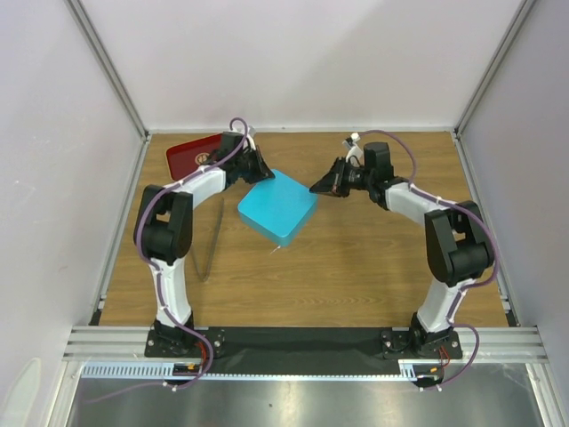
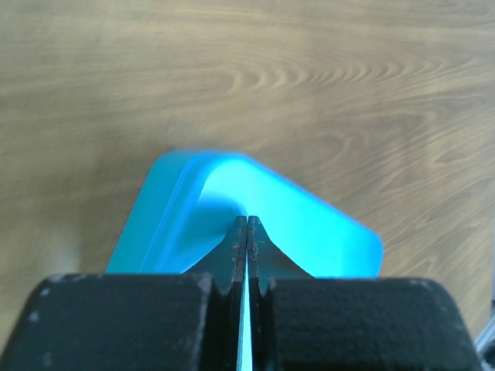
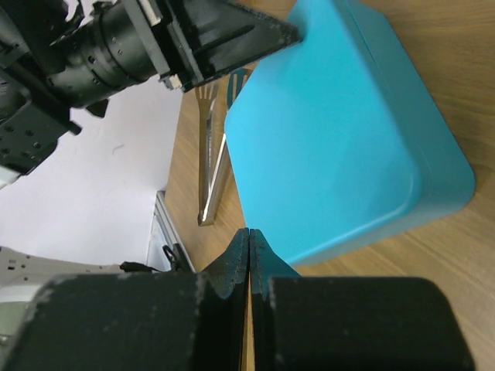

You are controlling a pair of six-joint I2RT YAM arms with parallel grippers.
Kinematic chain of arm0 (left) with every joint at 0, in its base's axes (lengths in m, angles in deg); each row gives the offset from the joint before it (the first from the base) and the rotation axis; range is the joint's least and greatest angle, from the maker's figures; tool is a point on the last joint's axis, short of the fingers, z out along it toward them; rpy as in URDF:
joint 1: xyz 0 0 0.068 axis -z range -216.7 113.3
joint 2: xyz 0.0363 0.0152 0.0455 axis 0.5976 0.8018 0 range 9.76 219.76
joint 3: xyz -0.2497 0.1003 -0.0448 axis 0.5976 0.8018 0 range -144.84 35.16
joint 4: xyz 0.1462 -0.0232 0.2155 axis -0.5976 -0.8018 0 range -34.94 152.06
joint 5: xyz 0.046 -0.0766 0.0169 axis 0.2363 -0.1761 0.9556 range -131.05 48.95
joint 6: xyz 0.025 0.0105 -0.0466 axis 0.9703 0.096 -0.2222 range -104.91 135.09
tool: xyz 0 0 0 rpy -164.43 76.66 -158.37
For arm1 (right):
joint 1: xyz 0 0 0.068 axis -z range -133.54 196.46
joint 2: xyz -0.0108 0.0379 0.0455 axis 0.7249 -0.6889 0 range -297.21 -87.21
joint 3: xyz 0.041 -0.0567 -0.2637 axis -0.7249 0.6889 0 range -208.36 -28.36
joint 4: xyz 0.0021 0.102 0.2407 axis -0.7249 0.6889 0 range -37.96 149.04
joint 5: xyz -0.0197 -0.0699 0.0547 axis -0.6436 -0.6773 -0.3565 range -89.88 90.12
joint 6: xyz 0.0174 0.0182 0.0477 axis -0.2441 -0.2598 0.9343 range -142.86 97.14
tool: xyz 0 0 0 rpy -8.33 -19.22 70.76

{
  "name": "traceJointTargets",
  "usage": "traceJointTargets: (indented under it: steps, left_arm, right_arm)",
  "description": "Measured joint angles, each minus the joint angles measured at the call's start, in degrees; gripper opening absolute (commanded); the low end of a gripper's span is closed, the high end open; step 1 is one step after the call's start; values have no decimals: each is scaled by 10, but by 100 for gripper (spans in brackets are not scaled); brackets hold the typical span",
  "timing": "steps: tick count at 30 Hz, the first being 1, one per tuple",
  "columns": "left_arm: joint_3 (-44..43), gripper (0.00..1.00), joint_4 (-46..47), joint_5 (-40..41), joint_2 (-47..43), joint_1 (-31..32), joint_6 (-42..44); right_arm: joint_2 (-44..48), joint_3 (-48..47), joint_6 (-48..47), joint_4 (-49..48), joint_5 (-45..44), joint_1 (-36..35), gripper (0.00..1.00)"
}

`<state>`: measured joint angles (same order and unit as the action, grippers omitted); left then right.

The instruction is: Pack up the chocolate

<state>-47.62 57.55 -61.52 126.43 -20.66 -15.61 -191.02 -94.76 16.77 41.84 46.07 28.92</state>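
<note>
The closed teal box lies in the middle of the table, turned like a diamond. No chocolate shows in any view. My left gripper is shut at the box's far left corner; in the left wrist view its tips sit just over the teal lid. My right gripper is shut beside the box's far right corner. In the right wrist view its tips are at the edge of the box, and the left gripper shows at the opposite corner.
A red tray with a gold emblem lies at the back left, partly behind the left arm. Metal tongs lie on the wood left of the box and also show in the right wrist view.
</note>
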Motion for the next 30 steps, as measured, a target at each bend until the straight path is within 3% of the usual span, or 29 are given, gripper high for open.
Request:
traceJointTargets:
  steps: [4, 6, 7, 8, 9, 10, 11, 12, 13, 17, 21, 26, 30]
  left_arm:
    - [-3, 4, -81, 17, -38, 3, 19]
    - [-23, 14, -126, 17, -68, 4, 29]
    - [-31, 19, -141, 17, -89, 4, 34]
    - [-34, 28, -151, 16, -118, 5, 39]
    - [-33, 53, -159, 15, -153, 6, 43]
    - [-32, 63, -165, 14, -193, 9, 51]
    - [-31, 69, -168, 12, -227, 12, 51]
    - [-23, 99, -161, 9, -273, 18, 56]
    - [-11, 100, -157, 6, -322, 24, 64]
    - [79, 100, -137, -8, -498, 47, 69]
    - [198, 100, -130, -14, -612, 54, 70]
    - [291, 100, -143, -24, -675, 59, 72]
    - [311, 100, -155, -24, -706, 59, 72]
  right_arm:
    - [42, 0, -23, 56, -21, 1, 5]
    - [74, 0, -38, 96, -40, 1, 12]
    - [93, 0, -47, 120, -51, 1, 24]
    - [115, 0, -56, 145, -62, 2, 33]
    - [141, 0, -68, 169, -78, 1, 42]
    - [169, 0, -78, 193, -88, 1, 62]
    - [192, 0, -88, 208, -96, 1, 71]
    - [224, 0, -101, 228, -114, -1, 79]
    - [259, 0, -111, 247, -133, -3, 99]
    - [408, 7, -144, 316, -239, -19, 100]
    - [509, 22, -153, 363, -348, -36, 100]
    - [567, 59, -148, 414, -443, -36, 100]
    - [572, 80, -146, 445, -471, -36, 100]
